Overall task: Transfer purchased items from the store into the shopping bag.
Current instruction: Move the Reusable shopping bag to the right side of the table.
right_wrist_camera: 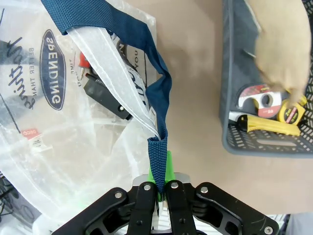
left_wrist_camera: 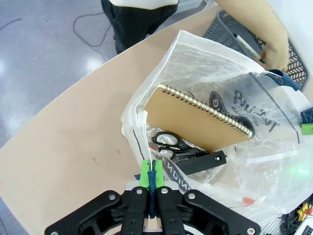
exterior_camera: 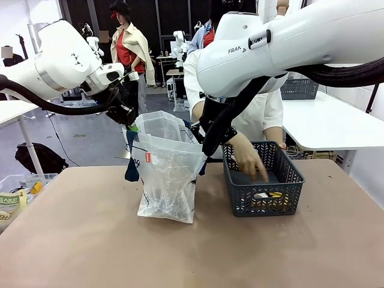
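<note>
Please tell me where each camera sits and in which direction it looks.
Front view: between the arms, facing across the table at the person; left arm, right arm show.
Left wrist view: on the left wrist, looking down into the shopping bag at a notebook; left jaws shut on a handle.
Right wrist view: on the right wrist, looking down beside the bag; right jaws shut on the other handle.
Wrist views share the basket.
</note>
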### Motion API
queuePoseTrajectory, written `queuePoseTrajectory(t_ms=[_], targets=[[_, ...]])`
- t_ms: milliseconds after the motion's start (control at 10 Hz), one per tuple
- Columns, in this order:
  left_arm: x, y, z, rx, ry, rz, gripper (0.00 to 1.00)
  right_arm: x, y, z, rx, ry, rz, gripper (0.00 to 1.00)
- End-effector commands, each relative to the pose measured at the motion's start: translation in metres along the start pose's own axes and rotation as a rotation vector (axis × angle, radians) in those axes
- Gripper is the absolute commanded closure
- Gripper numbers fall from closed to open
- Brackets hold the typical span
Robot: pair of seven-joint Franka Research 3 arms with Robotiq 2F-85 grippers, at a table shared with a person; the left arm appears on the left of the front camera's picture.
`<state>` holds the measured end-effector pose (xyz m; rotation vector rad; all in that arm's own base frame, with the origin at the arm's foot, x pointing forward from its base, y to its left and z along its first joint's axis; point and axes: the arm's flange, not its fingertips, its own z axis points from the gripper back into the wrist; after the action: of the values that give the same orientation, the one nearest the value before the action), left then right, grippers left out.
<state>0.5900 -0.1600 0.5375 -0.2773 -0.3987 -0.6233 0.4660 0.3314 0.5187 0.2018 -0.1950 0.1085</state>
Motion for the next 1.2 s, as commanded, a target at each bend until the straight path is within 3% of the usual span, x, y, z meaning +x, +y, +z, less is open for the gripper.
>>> queuePoseTrajectory(t_ms=[0, 1100], targets=[[-0.0002, 0.0009, 0.0000, 0.005, 0.002, -0.001, 1.00, -0.0004, -0.0003, -0.0003, -0.001, 0.001, 0.000, 1.00], [-0.0002, 0.0009, 0.0000, 0.005, 0.002, -0.001, 1.00, -0.0004, -0.0003, -0.0003, -0.001, 0.001, 0.000, 1.00]])
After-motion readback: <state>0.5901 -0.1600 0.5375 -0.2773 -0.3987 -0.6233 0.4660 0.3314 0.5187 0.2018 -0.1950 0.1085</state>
